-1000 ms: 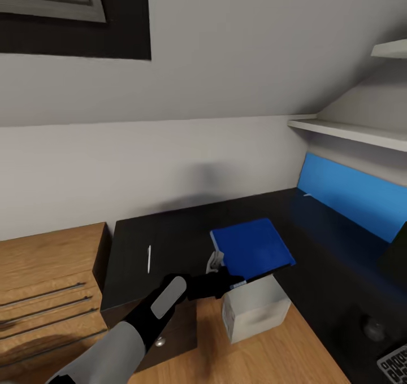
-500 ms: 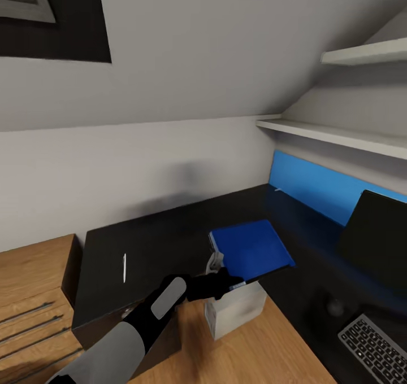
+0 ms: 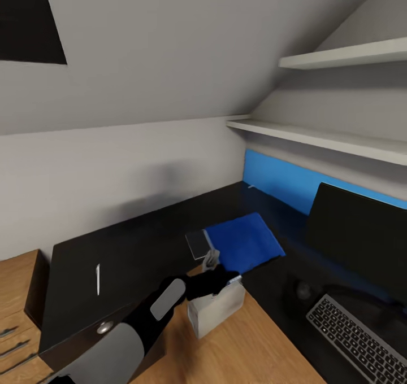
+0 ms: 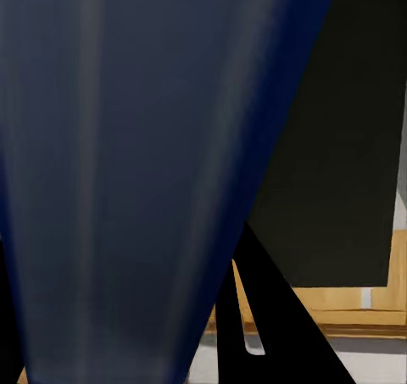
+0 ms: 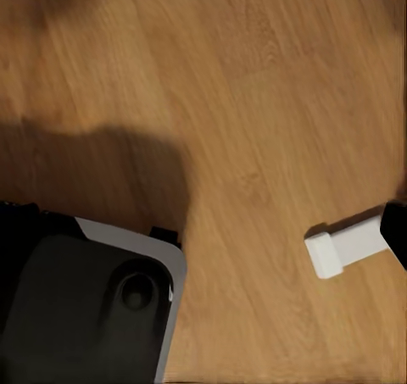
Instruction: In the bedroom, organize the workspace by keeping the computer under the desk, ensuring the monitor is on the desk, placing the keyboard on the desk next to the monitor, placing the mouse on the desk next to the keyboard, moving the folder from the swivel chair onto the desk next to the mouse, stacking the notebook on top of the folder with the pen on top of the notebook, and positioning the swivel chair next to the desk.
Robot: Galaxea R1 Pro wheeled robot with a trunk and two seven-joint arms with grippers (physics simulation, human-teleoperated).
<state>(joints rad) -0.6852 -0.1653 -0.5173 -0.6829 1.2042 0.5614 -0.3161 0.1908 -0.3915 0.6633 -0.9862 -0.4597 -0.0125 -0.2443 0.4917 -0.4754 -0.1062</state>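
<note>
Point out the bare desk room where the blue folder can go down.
Bare desk lies between the pen and the notebook. The keyboard and monitor crowd the other wing, beyond the folder in the left gripper.

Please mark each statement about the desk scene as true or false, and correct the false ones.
1. The left gripper holds the blue folder at its near edge. True.
2. The pen lies on top of the folder. False: it lies alone on the desk, far to the left of the folder.
3. The keyboard is on the desk in front of the monitor. True.
4. The computer stands on the desk top. False: it stands on the wooden floor, beside the desk.
5. The notebook is stacked on the folder. False: it sits beside the folder's left edge.
</note>
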